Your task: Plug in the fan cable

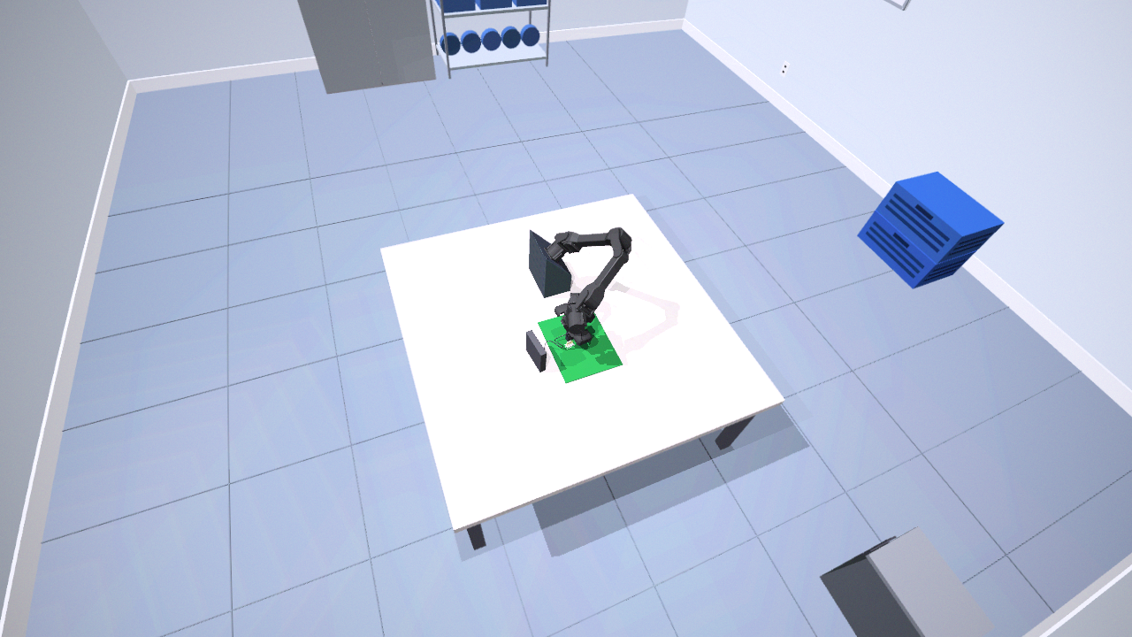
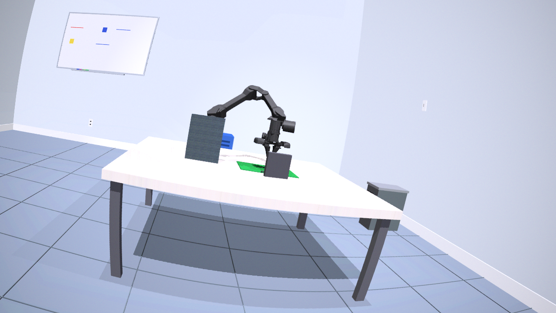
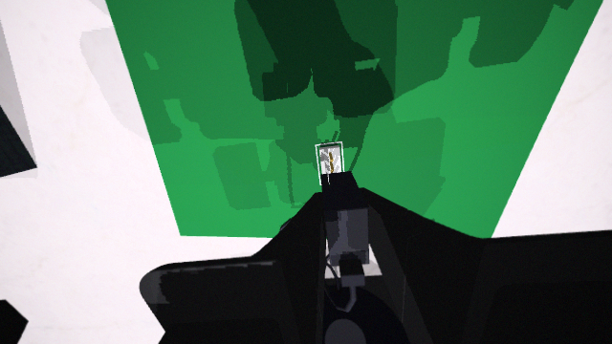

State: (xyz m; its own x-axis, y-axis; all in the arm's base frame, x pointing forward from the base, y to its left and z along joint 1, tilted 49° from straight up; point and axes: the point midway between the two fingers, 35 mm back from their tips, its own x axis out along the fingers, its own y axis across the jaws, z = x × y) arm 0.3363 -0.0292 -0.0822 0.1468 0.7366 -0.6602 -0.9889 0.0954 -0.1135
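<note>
Tabletop: you get glare, nearly blown white.
Green board: layered, jagged-edged shadows face you.
Exterior view: your straight lines bow.
</note>
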